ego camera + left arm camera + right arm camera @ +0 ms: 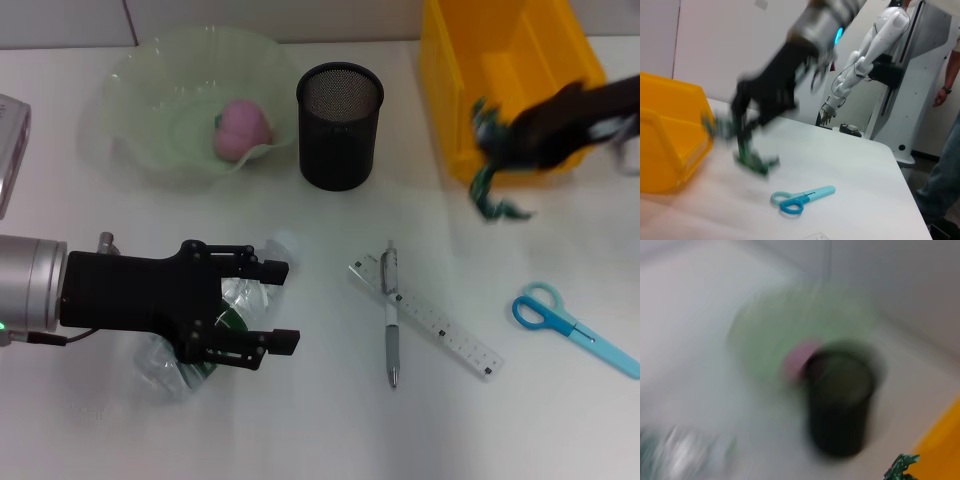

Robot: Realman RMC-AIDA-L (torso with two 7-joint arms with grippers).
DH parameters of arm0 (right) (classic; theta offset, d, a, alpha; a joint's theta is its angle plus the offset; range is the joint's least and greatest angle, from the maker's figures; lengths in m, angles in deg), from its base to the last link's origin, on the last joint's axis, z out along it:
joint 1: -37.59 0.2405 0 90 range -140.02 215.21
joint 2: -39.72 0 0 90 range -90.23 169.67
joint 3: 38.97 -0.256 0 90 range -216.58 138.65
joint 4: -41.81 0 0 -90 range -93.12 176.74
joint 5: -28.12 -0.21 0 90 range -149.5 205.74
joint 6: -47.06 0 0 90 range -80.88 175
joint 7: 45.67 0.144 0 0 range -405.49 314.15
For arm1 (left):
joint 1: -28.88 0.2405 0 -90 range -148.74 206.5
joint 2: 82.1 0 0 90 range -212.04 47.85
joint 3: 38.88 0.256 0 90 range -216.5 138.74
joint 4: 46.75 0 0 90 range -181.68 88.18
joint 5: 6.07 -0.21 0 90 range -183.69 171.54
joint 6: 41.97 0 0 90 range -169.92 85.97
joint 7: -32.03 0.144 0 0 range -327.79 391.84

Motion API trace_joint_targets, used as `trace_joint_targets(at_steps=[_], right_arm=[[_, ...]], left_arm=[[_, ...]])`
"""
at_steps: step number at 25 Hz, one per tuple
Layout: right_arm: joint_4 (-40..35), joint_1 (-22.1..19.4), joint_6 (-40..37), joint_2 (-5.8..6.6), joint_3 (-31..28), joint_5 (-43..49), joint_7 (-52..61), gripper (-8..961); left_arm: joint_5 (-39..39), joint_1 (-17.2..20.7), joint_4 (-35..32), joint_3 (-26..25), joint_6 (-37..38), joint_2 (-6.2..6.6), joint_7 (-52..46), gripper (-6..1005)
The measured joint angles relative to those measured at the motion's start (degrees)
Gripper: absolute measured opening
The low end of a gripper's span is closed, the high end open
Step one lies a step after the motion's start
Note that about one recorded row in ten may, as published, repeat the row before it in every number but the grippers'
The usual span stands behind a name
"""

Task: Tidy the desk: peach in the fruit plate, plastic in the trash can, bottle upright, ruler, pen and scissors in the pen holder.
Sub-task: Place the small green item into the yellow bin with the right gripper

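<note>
Green crinkled plastic [490, 190] hangs from the right gripper [492, 135], pinched between its fingers at the near left corner of the yellow bin [505, 60], which stands at the far right of the white table [330, 420]. The plastic dangles well above the tabletop beside the bin's front wall, not inside it. In the left wrist view the same gripper [742, 135] shows blurred, with the plastic [752, 160] trailing below it next to the bin [670, 130]. The left gripper [275, 305] sits at the near left, jaws spread wide, over a clear bottle [210, 330] that lies on its side on the table; one finger is above the bottle, one below, and contact cannot be told. The peach [240, 128] rests in the pale green plate [150, 80] at the far left. The black mesh pen holder [340, 125] stands upright just right of the plate, with nothing seen inside. The clear ruler [445, 335] lies diagonally at centre near, with the pen [391, 320] lying across its far end. The blue scissors [570, 325] lie flat at the near right, well apart from the ruler; the left wrist view shows them closed [802, 198]. The right wrist view shows the pen holder [840, 410] and the peach [797, 357] only as blurs.
</note>
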Motion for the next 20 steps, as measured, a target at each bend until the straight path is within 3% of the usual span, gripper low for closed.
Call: trace_joint_targets(at_steps=[3, 5, 11, 15, 20], right_arm=[[-4.84, -2.09, 0.21, -0.07, -8.38, -4.32, -1.67, 183], [-3.43, -2.37, 3.16, 0.00, -12.33, -7.03, -3.53, 172], [12.92, 1.35, 18.50, 0.27, -13.87, -10.20, -11.20, 139], [24.88, 6.26, 22.95, 1.79, -14.45, -10.41, -13.79, 118], [27.02, 7.27, 24.57, 2.07, -14.16, -10.49, -14.62, 392]], left_arm=[[0.06, 0.05, -0.03, 0.00, 0.12, 0.00, 0.00, 796], [0.12, 0.08, -0.03, 0.00, 0.27, 0.00, 0.00, 795], [0.23, -0.12, -0.04, 0.20, 0.48, -0.06, -0.06, 795], [0.23, -0.39, 0.13, 0.21, 0.60, -0.08, -0.14, 796], [0.23, -0.29, 0.19, 0.06, 0.76, -0.09, -0.18, 796]])
